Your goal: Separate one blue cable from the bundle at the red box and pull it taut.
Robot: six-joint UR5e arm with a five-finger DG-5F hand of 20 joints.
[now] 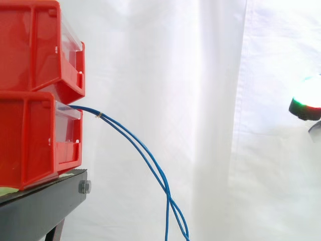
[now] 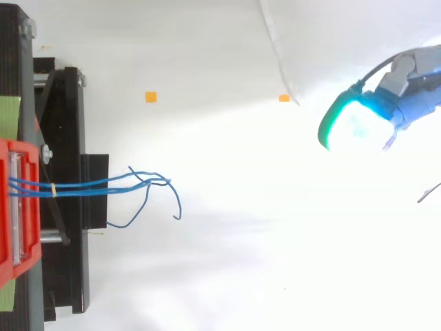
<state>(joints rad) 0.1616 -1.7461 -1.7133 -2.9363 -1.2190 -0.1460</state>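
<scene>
Blue cables (image 1: 145,150) are coming out of the front of the lower red bin (image 1: 30,140), which is sitting on the black stand (image 1: 40,211) under a second red bin (image 1: 35,45). A small pale tie (image 1: 100,115) is binding them just beyond the bin's front. From there they are hanging down in a curve before the white curtain (image 1: 200,75). In the top view their loose ends are spreading apart past the stand. The robot hand (image 2: 406,103) is hovering off to the right, well apart from the cables; whether it is open or closed cannot be told.
</scene>
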